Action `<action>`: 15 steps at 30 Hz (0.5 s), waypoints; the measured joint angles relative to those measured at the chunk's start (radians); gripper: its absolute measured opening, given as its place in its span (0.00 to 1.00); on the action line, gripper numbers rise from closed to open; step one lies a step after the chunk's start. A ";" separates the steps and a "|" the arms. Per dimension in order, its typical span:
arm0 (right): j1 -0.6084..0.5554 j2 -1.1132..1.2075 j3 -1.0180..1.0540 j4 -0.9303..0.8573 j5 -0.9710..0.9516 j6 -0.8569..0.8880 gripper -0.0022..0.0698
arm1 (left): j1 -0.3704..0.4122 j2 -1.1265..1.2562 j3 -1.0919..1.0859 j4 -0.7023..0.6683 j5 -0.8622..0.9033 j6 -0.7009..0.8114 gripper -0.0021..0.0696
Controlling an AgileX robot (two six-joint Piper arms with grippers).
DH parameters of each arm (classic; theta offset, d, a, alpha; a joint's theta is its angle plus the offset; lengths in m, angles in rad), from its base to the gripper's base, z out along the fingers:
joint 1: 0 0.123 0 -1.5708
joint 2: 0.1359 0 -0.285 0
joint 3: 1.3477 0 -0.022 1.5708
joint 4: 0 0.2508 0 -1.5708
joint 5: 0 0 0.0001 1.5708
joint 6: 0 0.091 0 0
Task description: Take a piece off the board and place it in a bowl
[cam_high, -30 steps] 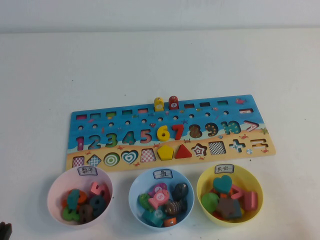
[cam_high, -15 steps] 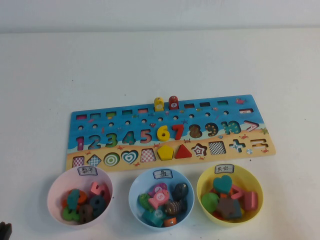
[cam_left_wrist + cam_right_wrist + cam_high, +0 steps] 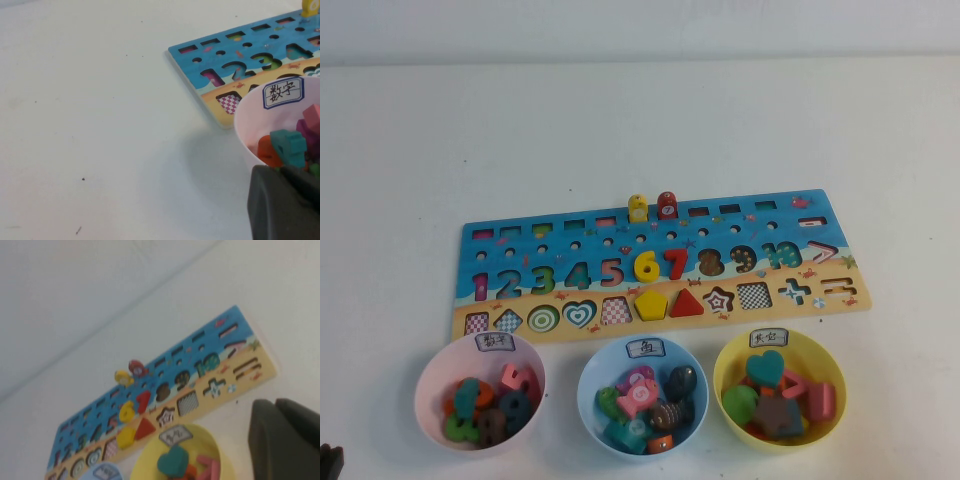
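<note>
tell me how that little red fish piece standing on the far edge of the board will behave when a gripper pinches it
The red fish piece looks like solid painted wood, so probably stiff and light. It stands upright in a slot on the board, so it may tip if nudged sideways. The yellow piece sits close beside it, leaving little finger room. The left gripper is parked near the bowls; the right gripper is moving.

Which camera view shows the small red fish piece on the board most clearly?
The high view shows the small red fish piece best, upright at the board's far edge beside the yellow piece. The right wrist view shows it small and blurred. The left wrist view does not show it.
</note>
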 joint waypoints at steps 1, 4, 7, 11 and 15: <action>0.000 0.041 -0.030 0.000 0.040 0.000 0.00 | 0.000 0.000 0.000 0.000 0.000 0.000 0.02; 0.000 0.190 -0.131 -0.049 0.157 0.000 0.00 | 0.000 0.000 0.000 0.000 0.000 0.000 0.02; 0.000 0.361 -0.263 -0.144 0.277 -0.007 0.00 | 0.000 0.000 0.000 0.000 0.000 0.000 0.02; 0.000 0.586 -0.457 -0.236 0.408 -0.038 0.00 | 0.000 0.000 0.000 0.000 0.000 0.000 0.02; 0.000 0.846 -0.665 -0.260 0.517 -0.108 0.00 | 0.000 0.000 0.000 0.000 0.000 0.000 0.02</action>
